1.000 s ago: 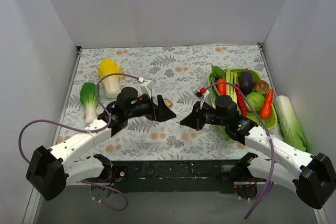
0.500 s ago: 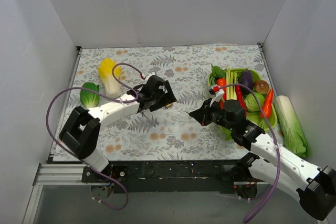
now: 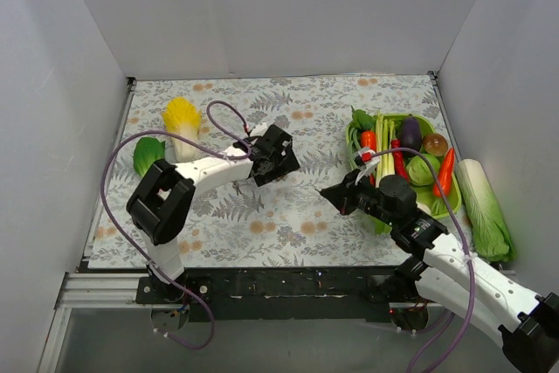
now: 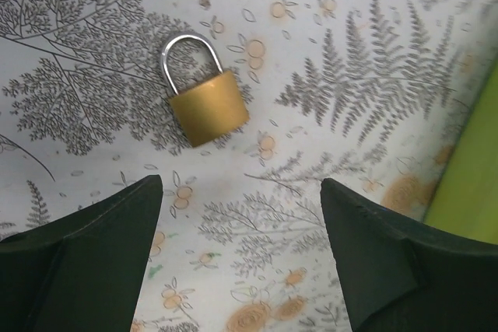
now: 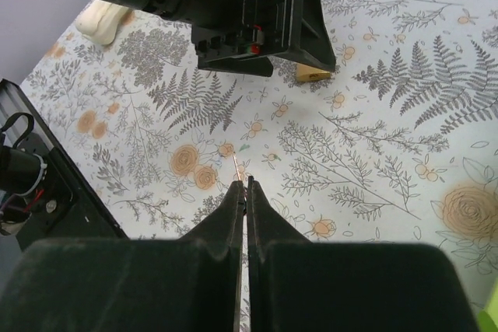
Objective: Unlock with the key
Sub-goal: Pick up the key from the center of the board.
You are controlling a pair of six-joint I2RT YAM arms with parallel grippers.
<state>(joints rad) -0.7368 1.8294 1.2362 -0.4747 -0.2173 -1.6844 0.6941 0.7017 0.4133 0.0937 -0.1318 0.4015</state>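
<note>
**Two claws, one small padlock lying flat**

Nearest the arm bases, the right claw [image 5: 243, 192] is pinched fully together, and a thin sliver of metal sticks out past its tips. I take that sliver to be the key [image 5: 237, 167], seen edge-on. It looks light and stiff, but with so narrow a pinch it could swivel when the tip meets resistance. A slow, straight entry would suit it best.

Farther out, the left claw [image 4: 240, 192] hangs over the patterned worktop [image 4: 373, 52] with its jaws spread wide and nothing between them. The padlock [image 4: 204, 106] lies flat on the cloth just ahead of the fingertips, apart from both. Its steel shackle [image 4: 183, 56] points away and is seated in the body, so it is not yet unlocked.

Handling is a judgement. The lock is probably dense and rigid, with smooth brass faces that may slip and little height to catch while it lies down. The best hold looks to be across the two narrow sides of the brass body [image 4: 208, 110]. That keeps clear of the shackle and of the bottom end, where the keyhole should be; I cannot see the keyhole from here.

Beyond the lock, a yellow cabbage [image 3: 181, 121] lies well apart.
</note>
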